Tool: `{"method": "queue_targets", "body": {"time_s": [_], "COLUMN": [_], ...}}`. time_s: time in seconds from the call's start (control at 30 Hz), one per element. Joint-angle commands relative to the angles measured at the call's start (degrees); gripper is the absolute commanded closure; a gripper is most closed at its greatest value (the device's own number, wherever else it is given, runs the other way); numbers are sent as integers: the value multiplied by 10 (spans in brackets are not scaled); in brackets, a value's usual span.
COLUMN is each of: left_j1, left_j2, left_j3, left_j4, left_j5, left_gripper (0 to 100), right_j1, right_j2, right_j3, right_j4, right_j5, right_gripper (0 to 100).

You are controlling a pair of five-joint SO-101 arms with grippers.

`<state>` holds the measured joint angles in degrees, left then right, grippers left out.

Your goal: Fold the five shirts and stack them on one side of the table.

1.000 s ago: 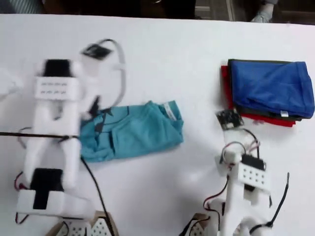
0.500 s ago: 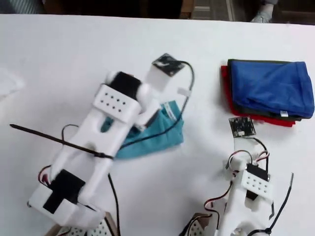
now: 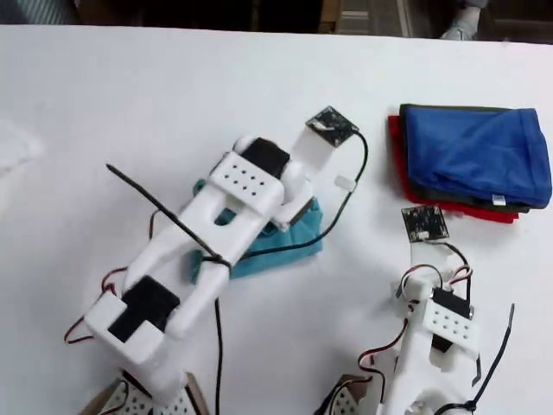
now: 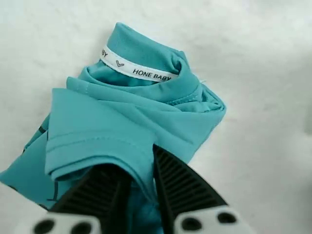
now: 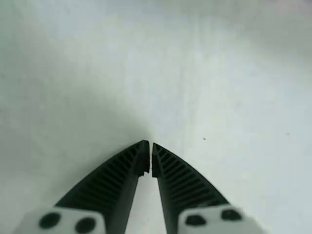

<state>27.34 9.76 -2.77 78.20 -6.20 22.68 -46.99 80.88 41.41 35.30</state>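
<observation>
A white table point(image 3: 259, 86) lies under everything, with dark floor point(image 3: 173, 10) beyond its far edge.

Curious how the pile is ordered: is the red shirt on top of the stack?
No, the folded blue fabric shirt lies on top, and the red fabric shirt peeks out from underneath at the edges.

White table point(image 3: 104, 95). The left arm point(image 3: 207, 259) lies on a diagonal from the near-left corner toward the table's middle and covers most of a teal shirt point(image 3: 307, 232). The shirt's right part shows beside the wrist. The right arm point(image 3: 436, 324) stands folded at the near edge, right of centre. By the right edge is a stack: blue shirt point(image 3: 475, 151) on top, dark shirt point(image 3: 428, 197) beneath, red shirt point(image 3: 397, 156) lowest.
</observation>
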Motion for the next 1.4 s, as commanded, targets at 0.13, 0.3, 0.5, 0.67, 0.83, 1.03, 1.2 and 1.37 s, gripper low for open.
{"method": "queue_targets", "body": {"time_s": [0.13, 0.3, 0.5, 0.67, 0.83, 1.03, 1.2, 1.37], "left_j1": [9, 6, -22, -75, -112, -160, -142, -91], "left_j2": [-8, -11, -11, -9, -6, -7, -6, -9], "left_j3": [-24, -25, -116, -223, -172, -18, 84, 129], "left_j4": [-19, -19, 27, 110, 145, 16, -82, -105], "left_j5": [4, 4, 4, 0, -33, -50, -37, -11], "left_gripper": [973, 894, 786, 882, 977, 973, 973, 973], "right_j1": [5, 5, 5, 5, 5, 5, 5, 5], "right_j2": [-15, -15, -15, -15, -16, -16, -16, -16], "right_j3": [-3, -3, -3, -3, -3, -3, -3, -3], "right_j4": [-9, -9, -9, -9, -9, -9, -9, -9], "right_j5": [2, 2, 2, 2, 2, 2, 2, 2], "right_gripper": [979, 979, 979, 979, 979, 979, 979, 979]}}
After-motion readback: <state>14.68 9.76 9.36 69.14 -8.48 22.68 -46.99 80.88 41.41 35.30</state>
